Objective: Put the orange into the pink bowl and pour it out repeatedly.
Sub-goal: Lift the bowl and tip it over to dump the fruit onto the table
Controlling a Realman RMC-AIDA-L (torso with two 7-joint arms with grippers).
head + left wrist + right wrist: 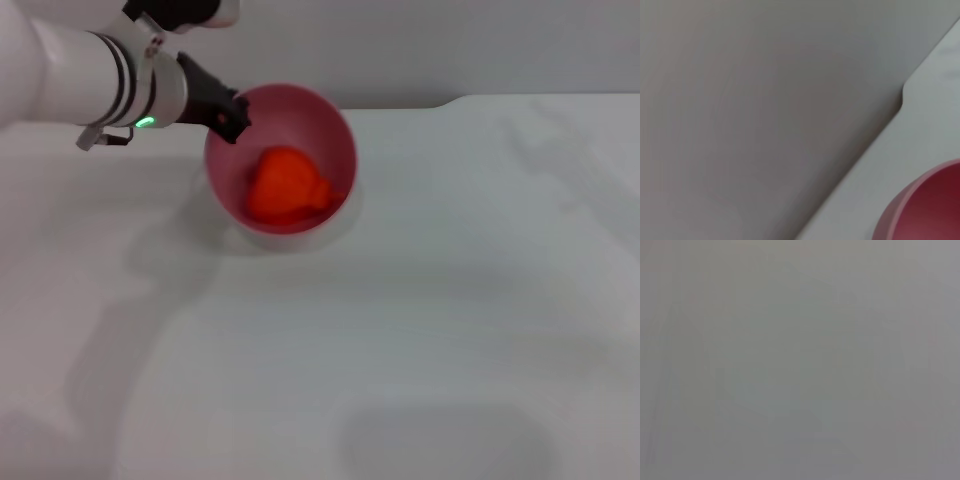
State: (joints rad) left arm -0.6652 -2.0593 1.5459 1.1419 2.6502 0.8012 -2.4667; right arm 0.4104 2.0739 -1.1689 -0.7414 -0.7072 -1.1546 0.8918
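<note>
The pink bowl (330,130) hangs a little above the white table at the back left, tilted so its mouth faces me. The orange (287,186) lies inside it against the lower wall. My left gripper (236,118) reaches in from the left, its black fingers shut on the bowl's left rim. In the left wrist view only an edge of the pink bowl (927,210) shows. The right gripper is out of view, and the right wrist view shows only flat grey.
The white table (420,330) spreads wide to the front and right of the bowl. Its back edge has a step (450,100) to the right of the bowl, seen also as a notch (901,96) in the left wrist view.
</note>
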